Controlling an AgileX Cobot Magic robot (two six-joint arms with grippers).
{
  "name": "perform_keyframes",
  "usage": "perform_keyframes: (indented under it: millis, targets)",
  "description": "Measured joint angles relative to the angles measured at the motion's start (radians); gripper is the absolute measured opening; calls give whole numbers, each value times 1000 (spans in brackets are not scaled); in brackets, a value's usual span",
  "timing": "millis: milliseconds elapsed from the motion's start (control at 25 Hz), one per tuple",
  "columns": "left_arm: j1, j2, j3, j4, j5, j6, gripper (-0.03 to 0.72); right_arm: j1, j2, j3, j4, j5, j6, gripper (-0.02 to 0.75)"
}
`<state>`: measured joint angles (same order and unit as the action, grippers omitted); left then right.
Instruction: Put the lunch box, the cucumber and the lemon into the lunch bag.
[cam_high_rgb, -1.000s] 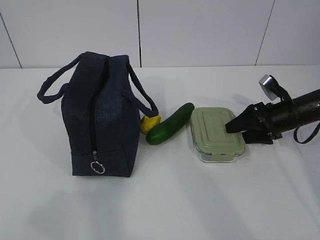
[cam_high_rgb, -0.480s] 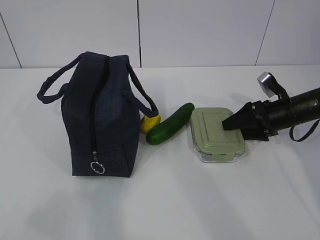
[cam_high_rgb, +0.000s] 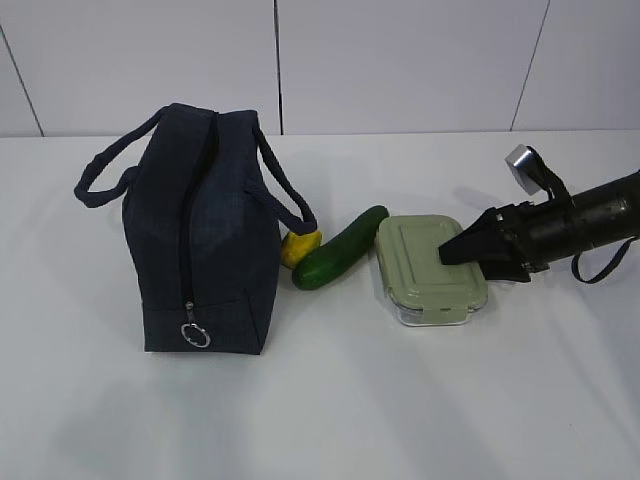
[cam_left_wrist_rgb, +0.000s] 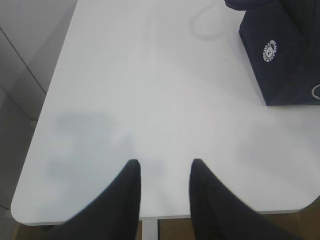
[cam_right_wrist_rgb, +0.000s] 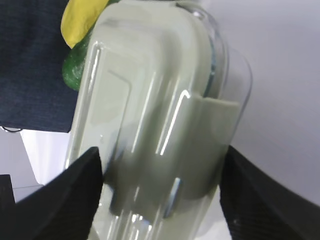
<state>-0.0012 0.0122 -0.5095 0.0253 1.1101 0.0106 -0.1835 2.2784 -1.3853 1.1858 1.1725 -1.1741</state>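
Four task things sit on the white table (cam_high_rgb: 420, 400), and the lunch bag (cam_high_rgb: 200, 240) is the largest: soft navy fabric standing upright toward the left edge, its zipper looking open down to the ring pull, so it would likely sag and shift unless steadied by a handle or a top edge. The lunch box (cam_high_rgb: 432, 270) lies flat right of the middle, a clear rigid tub under a pale green clip-on lid; it looks stiff, smooth and probably the heaviest piece, best taken across its short width with the pads on the side walls below the lid rim, since the glossy lid offers little friction. The right tool (cam_right_wrist_rgb: 160, 185) is at the box's right side with its jaws wide apart, one over the lid and the other low by the side wall, closing on it. The cucumber (cam_high_rgb: 340, 247) lies slantwise between box and bag, firm but slick and round, best gripped at mid-length. The lemon (cam_high_rgb: 300, 247), smallest, is tucked against the bag, partly hidden. The left tool (cam_left_wrist_rgb: 162, 172) hangs partly spread and empty over the table's near-left corner.
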Motion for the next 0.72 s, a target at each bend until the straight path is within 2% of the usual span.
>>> perform_keyframes:
  millis: [280,720]
  targets:
    - [0,0,0,0,0,0,220,0,0,0,-12,12,5,441]
    - [0,0,0,0,0,0,220,0,0,0,-19,30,25,389]
